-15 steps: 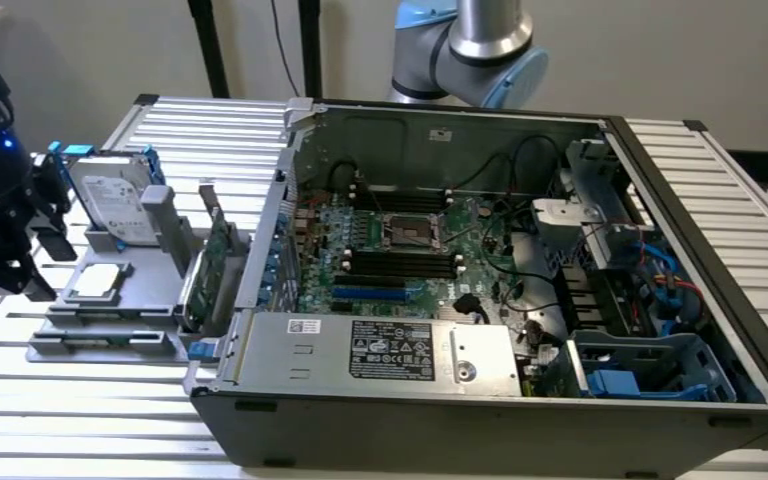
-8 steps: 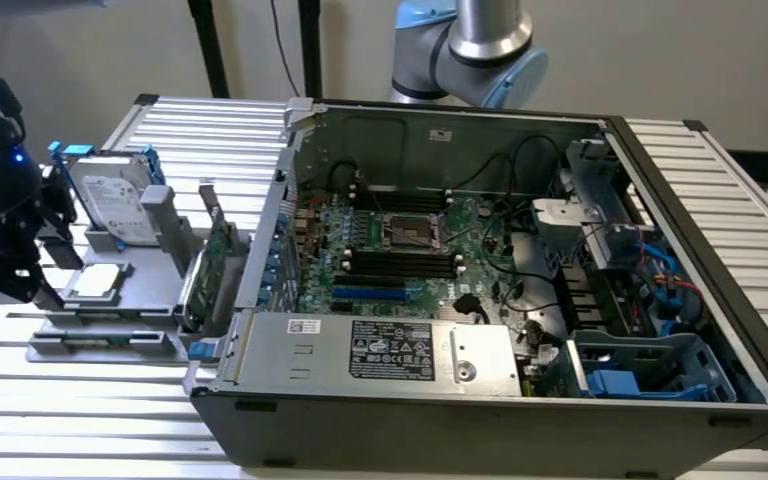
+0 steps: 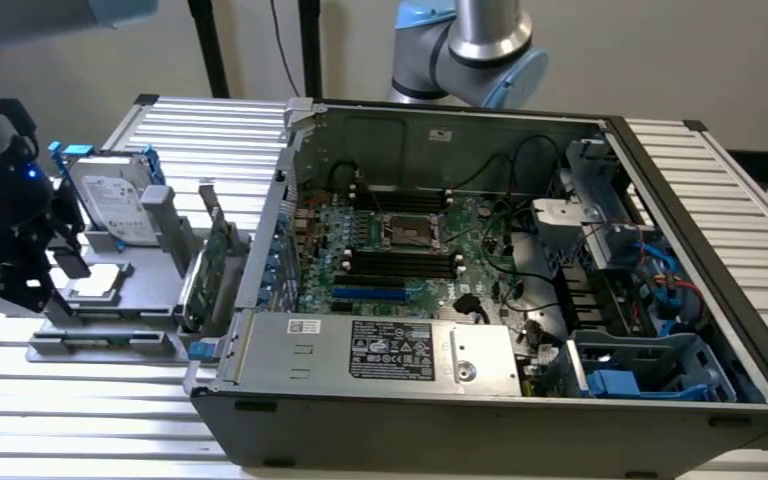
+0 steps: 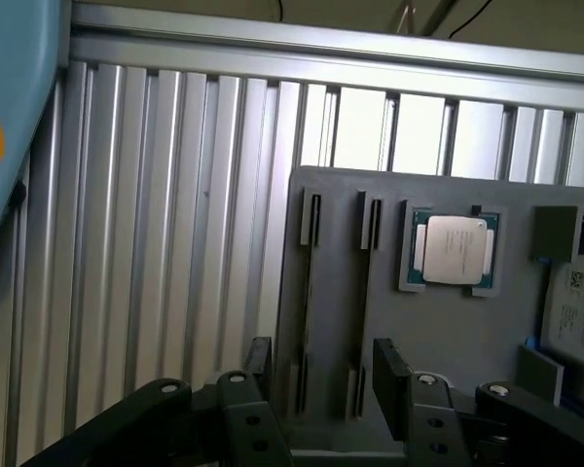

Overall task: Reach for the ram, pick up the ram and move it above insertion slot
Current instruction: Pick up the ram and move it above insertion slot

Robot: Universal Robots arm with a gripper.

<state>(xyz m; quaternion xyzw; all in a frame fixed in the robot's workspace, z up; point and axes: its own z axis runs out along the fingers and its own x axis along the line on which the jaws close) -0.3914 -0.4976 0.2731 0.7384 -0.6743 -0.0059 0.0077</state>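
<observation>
My gripper (image 3: 45, 286) hangs open at the exterior view's left, over the near end of a grey parts holder (image 3: 157, 285). In the wrist view its two black fingers (image 4: 390, 381) stand apart above the holder (image 4: 336, 195), straddling two long narrow slots. The ram shows there only as a thin dark edge (image 4: 309, 292) along one slot, and I cannot make out its green face. Nothing is between the fingers. The insertion slot, one of the black memory slots (image 3: 398, 264) beside the processor socket, lies on the motherboard inside the open computer case.
On the holder sit a silver processor chip (image 4: 455, 248), a hard drive with blue rails (image 3: 113, 203) and an upright green expansion card (image 3: 224, 262). The open case (image 3: 704, 300) fills the right of the ribbed aluminium table (image 3: 77, 410). A second arm's joint (image 3: 491, 50) hangs behind the case.
</observation>
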